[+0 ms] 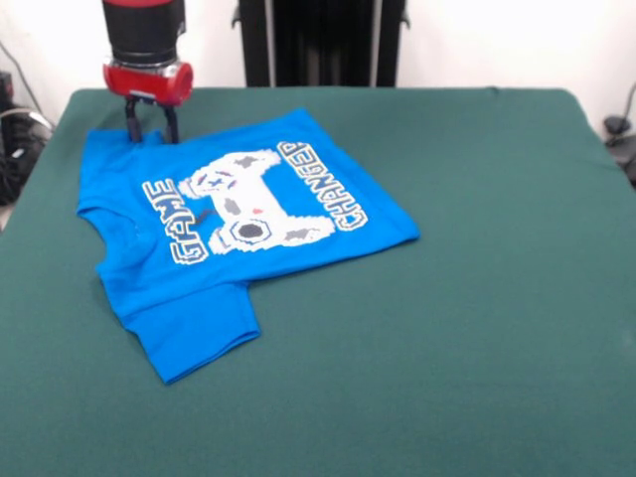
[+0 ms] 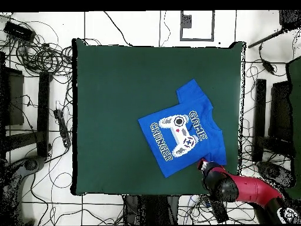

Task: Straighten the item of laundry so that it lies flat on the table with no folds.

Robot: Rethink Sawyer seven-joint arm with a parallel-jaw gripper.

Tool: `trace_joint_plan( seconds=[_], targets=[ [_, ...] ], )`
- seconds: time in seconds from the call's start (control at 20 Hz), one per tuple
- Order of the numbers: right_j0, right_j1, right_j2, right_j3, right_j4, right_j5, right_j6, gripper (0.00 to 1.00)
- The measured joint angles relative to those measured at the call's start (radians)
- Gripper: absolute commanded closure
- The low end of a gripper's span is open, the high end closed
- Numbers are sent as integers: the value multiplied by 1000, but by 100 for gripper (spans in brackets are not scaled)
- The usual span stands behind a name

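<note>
A small bright blue short-sleeved T-shirt [image 1: 234,234] with a white-and-grey game controller print was seen lying on a big table with a dark green felt-like top [image 1: 467,328]. The shirt was lying print-side up, toward one side of the table and not in the middle. In the front view one sleeve was seen spread out at the near end. The other sleeve could be seen at the far edge, laid out with only a small crease.

The red and black arm's gripper [image 1: 151,130] was seen right at that far corner of the shirt. Its two dark fingers [image 1: 132,127] were pointed down with a small gap between them, and their tips were at the cloth's edge. Whether cloth was pinched between them could not be told.

The step in hand was judged to be work on that far corner. For the next move, the far sleeve would need to be gripped and pulled gently outward, away from the print, so that no fold would be left.
</note>
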Motion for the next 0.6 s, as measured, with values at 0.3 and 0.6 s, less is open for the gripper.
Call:
trace_joint_plan(
  seconds=[0.3, 0.6],
  targets=[
    [-19, -3, 16, 8, -1, 0, 0, 0],
    [-17, -5, 19, 6, 2, 12, 0, 0]
  ],
)
